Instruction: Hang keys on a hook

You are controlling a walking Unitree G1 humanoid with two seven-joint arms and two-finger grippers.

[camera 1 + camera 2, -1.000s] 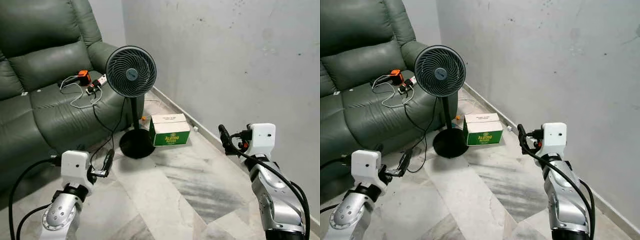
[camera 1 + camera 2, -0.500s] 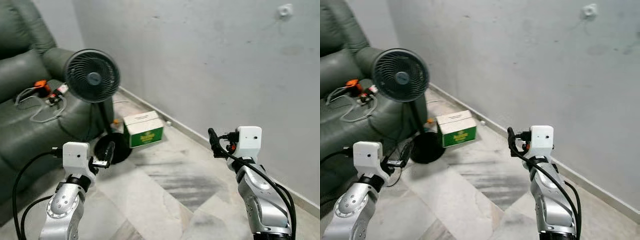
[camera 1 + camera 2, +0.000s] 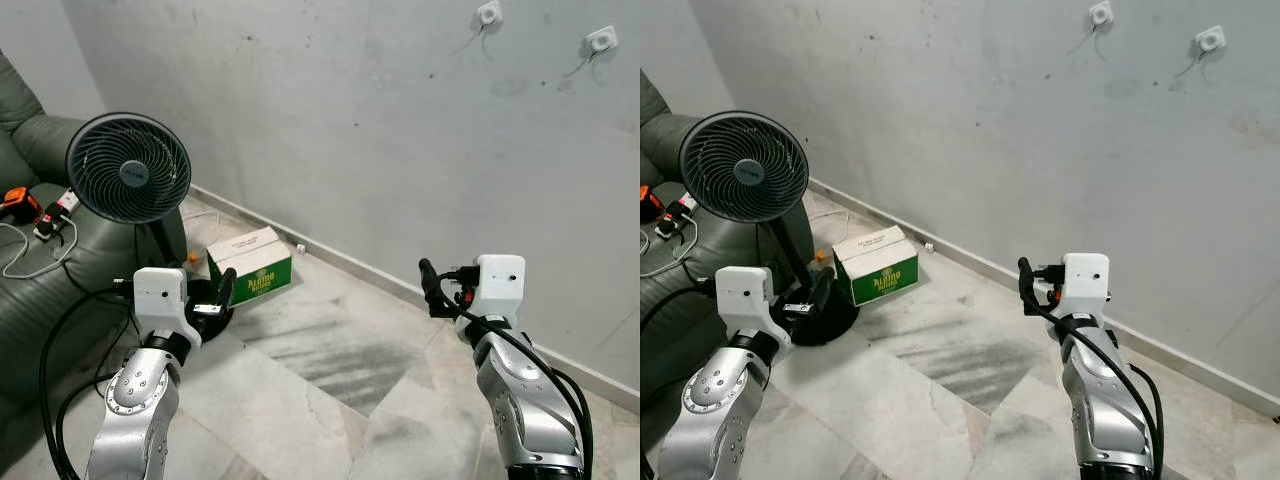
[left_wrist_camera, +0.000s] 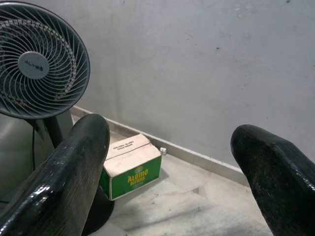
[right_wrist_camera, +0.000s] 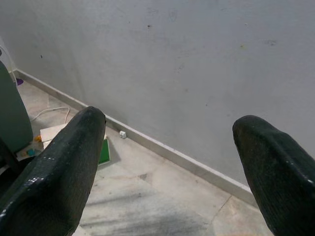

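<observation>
Fan and box by the wall, hooks up high.
Black pedestal fan (image 3: 129, 168) stands left, before the green leather sofa (image 3: 30, 290); green-and-white cardboard box (image 3: 250, 265) just right of it; two white wall hooks (image 3: 489, 14) upper right.

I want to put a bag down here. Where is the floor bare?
Bare marble floor runs between the green box and the right gripper, along the wall. It is crowded left, around the fan and sofa.

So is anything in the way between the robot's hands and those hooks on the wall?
Nothing visible is. The two hooks sit high on the bare wall, above the right gripper and the left gripper. The fan and box stand off to the left. Both grippers are open and hold no keys.
</observation>
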